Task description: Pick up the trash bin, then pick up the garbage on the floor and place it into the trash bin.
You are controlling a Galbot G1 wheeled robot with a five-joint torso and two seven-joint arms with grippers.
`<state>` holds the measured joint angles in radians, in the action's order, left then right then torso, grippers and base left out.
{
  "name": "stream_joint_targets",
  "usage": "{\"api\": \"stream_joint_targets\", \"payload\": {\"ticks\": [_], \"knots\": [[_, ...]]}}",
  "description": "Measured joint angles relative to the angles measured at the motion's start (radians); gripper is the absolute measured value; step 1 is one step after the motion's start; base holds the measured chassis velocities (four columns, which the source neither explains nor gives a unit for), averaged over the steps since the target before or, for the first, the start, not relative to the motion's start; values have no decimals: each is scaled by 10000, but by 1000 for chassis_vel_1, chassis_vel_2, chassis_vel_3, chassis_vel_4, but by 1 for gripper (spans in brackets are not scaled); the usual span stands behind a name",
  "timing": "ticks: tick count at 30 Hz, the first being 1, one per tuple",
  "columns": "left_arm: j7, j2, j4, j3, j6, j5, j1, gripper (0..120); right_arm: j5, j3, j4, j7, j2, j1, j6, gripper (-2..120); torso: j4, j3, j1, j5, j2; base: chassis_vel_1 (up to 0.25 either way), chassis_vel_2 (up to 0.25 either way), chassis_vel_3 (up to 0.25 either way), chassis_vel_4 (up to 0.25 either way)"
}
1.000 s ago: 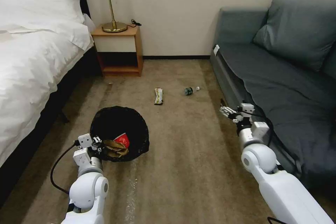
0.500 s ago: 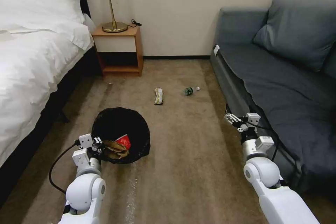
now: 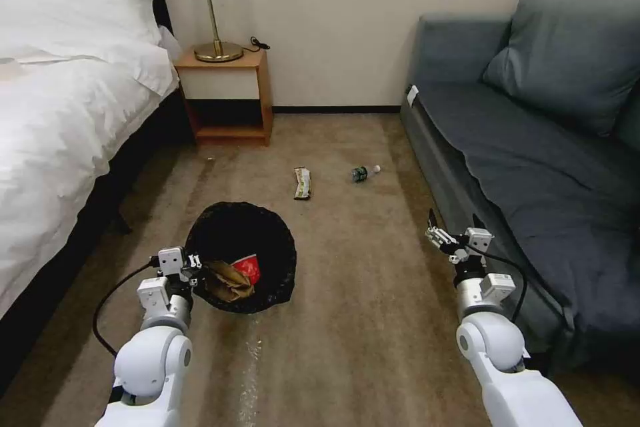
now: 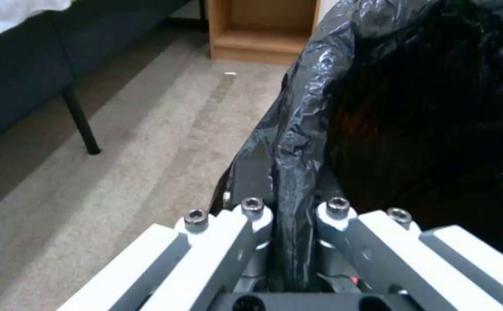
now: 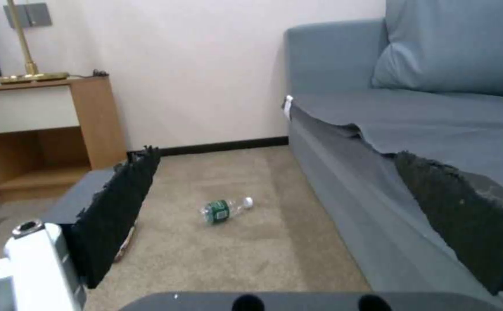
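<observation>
Head view, bin: bin near the bed side of the carpet, black liner over the rim; cup and brown paper lie inside.
Head view, left claw: left claw at the bin's near rim, gripping it.
Head view, floor litter: wrapper and bottle on the carpet beyond the bin, apart from each other and from both arms.
Head view, right claw: right claw held above the floor beside the sofa, carrying nothing.
Left wrist view: fingers clamped together on a fold of the liner.
Right wrist view: pads spread wide; bottle lies ahead on its side, cap toward the sofa.
Step in hand: bin secured, two pieces in, two left; judged mid-collection.
Next move calls for: right claw lowered over the bottle, jaws across its body; a round bottle may roll.
</observation>
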<state>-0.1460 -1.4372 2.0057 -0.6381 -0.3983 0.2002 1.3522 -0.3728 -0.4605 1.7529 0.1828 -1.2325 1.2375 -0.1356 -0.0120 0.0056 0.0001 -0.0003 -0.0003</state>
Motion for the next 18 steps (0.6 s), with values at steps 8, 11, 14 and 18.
{"api": "stream_joint_targets", "payload": {"ticks": [8, 11, 14, 18], "knots": [[-82, -12, 77, -255, 30, 68, 56, 3, 25, 0, -34, -145, -30, 47, -2, 100, 0, 0, 0, 1, 0, 0, 0, 0, 0], [-98, -5, 90, -320, 36, 100, 73, 3, 99, 5, -58, -203, -42, 74, -7, 100, 1, 0, 0, 0, 0, 0, 0, 0, 0], [-122, 0, 109, -334, 44, 123, 82, 3, 112, 6, -66, -241, -45, 91, -15, 100, 0, 0, 0, 1, -2, 0, 0, 0, 0], [-166, -2, 131, -322, 47, 128, 79, 3, 123, -60, -70, -286, -70, 104, -51, 100, 0, 0, 0, 1, -1, 0, 0, 0, 0]]}}
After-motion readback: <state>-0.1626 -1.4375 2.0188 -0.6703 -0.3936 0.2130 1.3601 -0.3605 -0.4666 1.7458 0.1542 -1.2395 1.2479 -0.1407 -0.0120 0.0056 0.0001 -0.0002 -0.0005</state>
